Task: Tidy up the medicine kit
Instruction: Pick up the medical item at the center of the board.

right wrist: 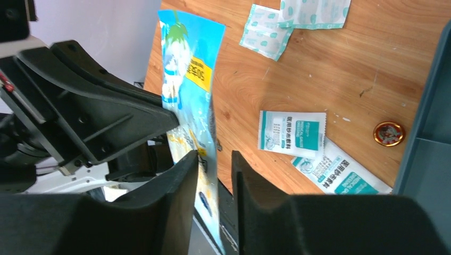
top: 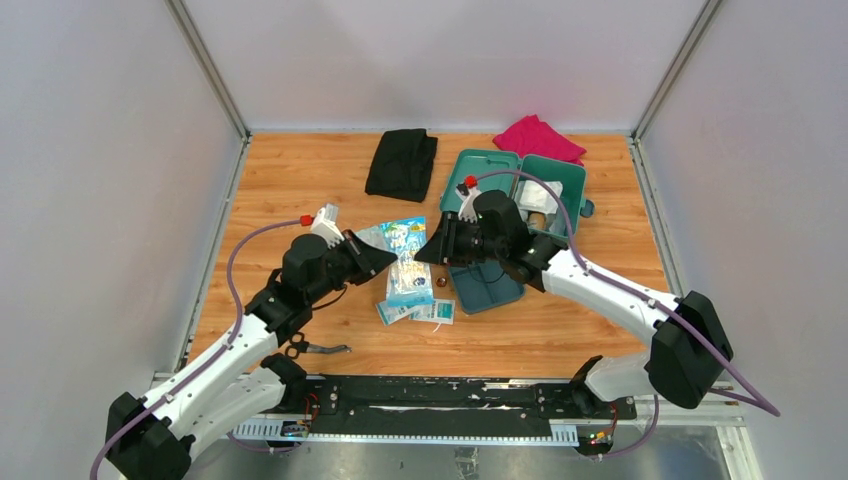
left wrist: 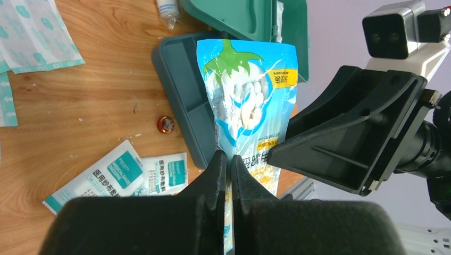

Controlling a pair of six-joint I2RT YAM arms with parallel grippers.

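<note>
- Left gripper (left wrist: pixel 227 159) has its fingers pressed together on one end of a blue-and-white plastic pouch of white pieces (left wrist: pixel 250 95), holding it in the air between the two arms.
- Right gripper (right wrist: pixel 214 158) is parted, with one finger on either side of that same pouch's edge. There's a visible gap, so it isn't clamped.
- Teal-green plastic medicine kit with rounded corners (top: pixel 490 165) sits at the far right of the wooden table (top: pixel 300 180), right by a pink folded cloth (top: pixel 538 138).
- Lid lies open to the left, so the open kit spreads left-to-right, and each half's long side runs roughly far-to-near.
- Its darker grey-blue handle (top: pixel 587 208) points toward the right wall.
- Right half has white packets (top: pixel 540 193) in it.
- Flat two-compartment teal tray (top: pixel 490 288) is out of the box, lying on the table just nearer than it and partly under the right arm.
</note>
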